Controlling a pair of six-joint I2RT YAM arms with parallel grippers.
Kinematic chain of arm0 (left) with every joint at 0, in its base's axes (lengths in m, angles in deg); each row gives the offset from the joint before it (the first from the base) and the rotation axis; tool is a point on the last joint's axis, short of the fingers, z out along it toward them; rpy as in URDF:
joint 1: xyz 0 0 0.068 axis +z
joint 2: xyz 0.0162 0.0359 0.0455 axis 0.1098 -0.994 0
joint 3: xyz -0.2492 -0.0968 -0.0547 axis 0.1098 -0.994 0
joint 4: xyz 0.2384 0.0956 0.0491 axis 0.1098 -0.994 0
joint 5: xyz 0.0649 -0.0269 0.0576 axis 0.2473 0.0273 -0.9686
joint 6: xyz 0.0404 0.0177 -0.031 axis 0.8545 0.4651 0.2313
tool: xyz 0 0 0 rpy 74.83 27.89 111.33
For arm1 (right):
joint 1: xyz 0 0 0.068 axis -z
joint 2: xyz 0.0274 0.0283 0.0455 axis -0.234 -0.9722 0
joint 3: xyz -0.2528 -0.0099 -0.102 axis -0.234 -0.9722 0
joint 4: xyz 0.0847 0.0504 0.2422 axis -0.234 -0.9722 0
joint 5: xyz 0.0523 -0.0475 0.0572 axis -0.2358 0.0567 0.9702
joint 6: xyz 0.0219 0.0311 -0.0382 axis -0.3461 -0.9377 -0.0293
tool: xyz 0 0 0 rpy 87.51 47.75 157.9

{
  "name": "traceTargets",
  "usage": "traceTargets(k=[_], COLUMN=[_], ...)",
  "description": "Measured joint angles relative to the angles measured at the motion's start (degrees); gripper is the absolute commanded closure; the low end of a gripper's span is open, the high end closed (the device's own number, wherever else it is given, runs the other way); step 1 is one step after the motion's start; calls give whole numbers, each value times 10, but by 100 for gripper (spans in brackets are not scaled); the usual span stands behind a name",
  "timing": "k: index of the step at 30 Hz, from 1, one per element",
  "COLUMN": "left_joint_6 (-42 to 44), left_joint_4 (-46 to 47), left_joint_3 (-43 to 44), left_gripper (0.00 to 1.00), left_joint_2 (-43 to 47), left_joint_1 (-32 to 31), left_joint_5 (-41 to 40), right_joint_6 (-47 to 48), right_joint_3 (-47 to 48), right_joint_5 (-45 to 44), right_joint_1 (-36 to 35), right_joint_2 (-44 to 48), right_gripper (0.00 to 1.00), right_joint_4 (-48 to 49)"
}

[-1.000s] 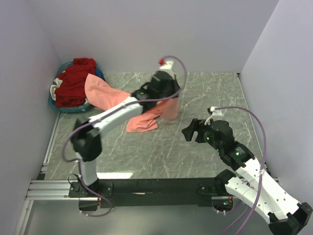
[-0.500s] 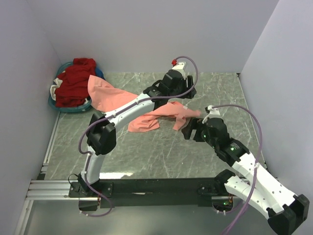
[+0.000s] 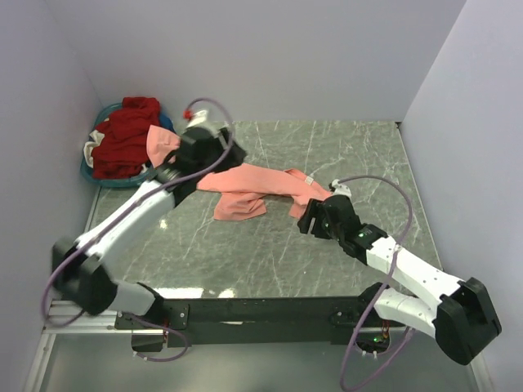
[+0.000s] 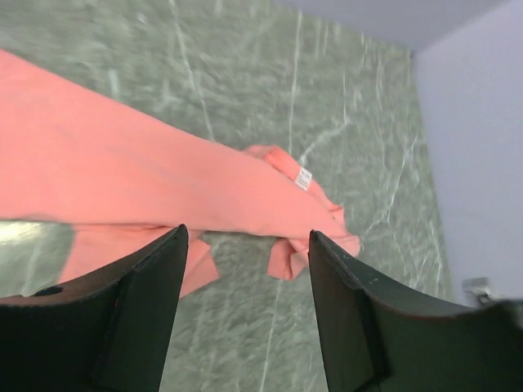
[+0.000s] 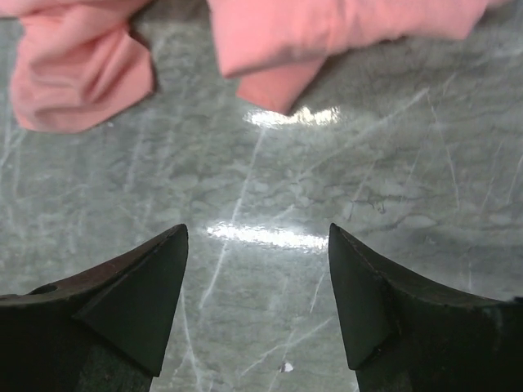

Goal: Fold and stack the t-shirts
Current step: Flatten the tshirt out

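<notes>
The right tool (image 5: pixel 255 231) is nearest, far to the right of the teal basket (image 3: pixel 114 181). Its two fingers are apart and hold nothing. It hangs over the bare grey surface (image 3: pixel 245 261), just short of one end of the pink t-shirt (image 3: pixel 245 184). The pink t-shirt lies bunched in a long strip on the surface. One end reaches the basket's rim and the other end stretches far to the right of it. The left tool (image 4: pixel 247 235) is just right of the basket, above the pink t-shirt. Its fingers are apart too, holding nothing. The dark red t-shirt (image 3: pixel 122 143) is heaped in the basket.
</notes>
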Motion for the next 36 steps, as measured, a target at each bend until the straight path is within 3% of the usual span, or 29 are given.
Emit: traceTargets(k=[3, 8, 22, 28, 30, 31, 33, 34, 36], left_joint_6=[-22, -34, -37, -36, -36, -37, -37, -37, -37], left_joint_4=[0, -11, -63, -70, -70, -70, -69, -69, -68], left_joint_3=[-89, -158, -219, -219, -222, -225, -227, -227, -228], left_gripper=[33, 32, 32, 33, 34, 34, 35, 35, 35], left_joint_2=[108, 217, 320, 331, 330, 329, 325, 321, 312], left_joint_1=[26, 45, 64, 64, 65, 65, 65, 65, 65], left_joint_5=[-8, -10, -10, -15, -15, -15, -15, -15, -16], right_joint_6=[-13, -19, -16, -16, -13, -10, -8, -3, 3], right_joint_3=[-15, -10, 131, 137, 138, 140, 147, 151, 160], right_joint_5=[-1, -14, -83, -99, -105, -108, -114, -117, -123], right_joint_1=[0, -1, -1, 0, 0, 1, 2, 3, 6], right_joint_2=[-28, -98, -312, -346, -351, -352, -353, -353, -353], right_gripper=[25, 26, 31, 39, 49, 61, 72, 85, 95], right_joint_4=[23, 68, 120, 118, 112, 108, 100, 96, 90])
